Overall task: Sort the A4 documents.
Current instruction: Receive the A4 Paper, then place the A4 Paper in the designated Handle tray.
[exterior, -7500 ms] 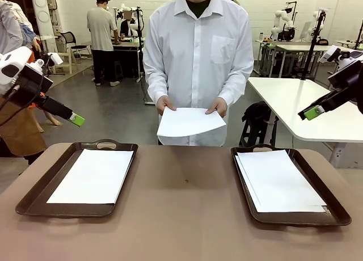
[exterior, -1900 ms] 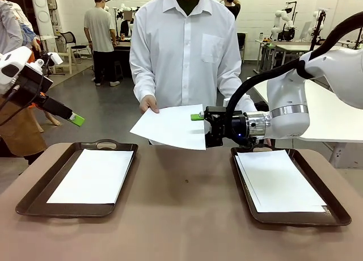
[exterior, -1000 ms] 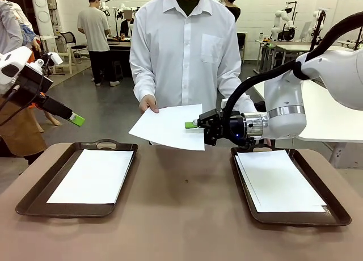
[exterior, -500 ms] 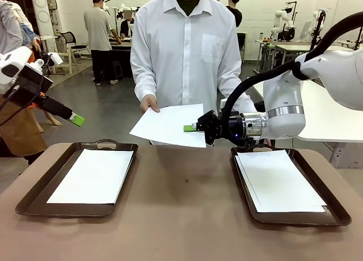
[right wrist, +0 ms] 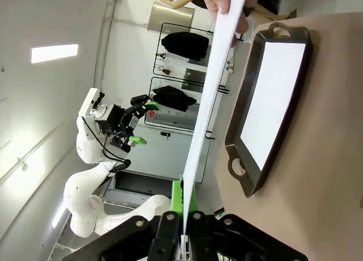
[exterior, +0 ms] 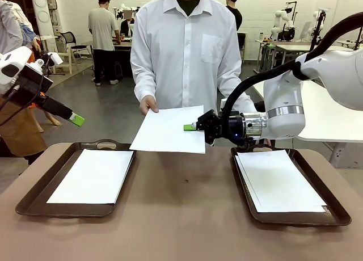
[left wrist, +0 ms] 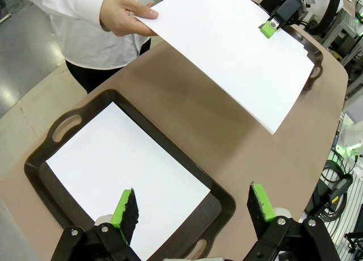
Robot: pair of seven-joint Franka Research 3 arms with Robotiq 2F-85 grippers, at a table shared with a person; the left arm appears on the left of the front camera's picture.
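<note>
A: So where's the sheet [exterior: 169, 130] now?

B: In the air over the far edge of the bench [exterior: 181, 215], between the two trays. The person's hand [exterior: 148, 105] holds one far corner, and the right pincer [exterior: 190, 126] is clamped flat on the opposite edge, green pads tight on the paper.

A: And the left pincer [left wrist: 193, 207]?

B: Spread wide, holding nothing, hovering above the left tray [exterior: 34, 196].

A: How far along, would you say?

B: Partway, I'd judge. Paper already lies in the left tray, and a small stack [exterior: 278, 181] in the right tray [exterior: 334, 215]. The handover isn't finished; the person hasn't let go, and the sheet has yet to land in a tray.

A: What's it like?

B: Thin, white, blank, bowing slightly between the two holds. The trays are dark brown, rigid, with rounded corners and cut-out handles. The bench is matte brown.
</note>
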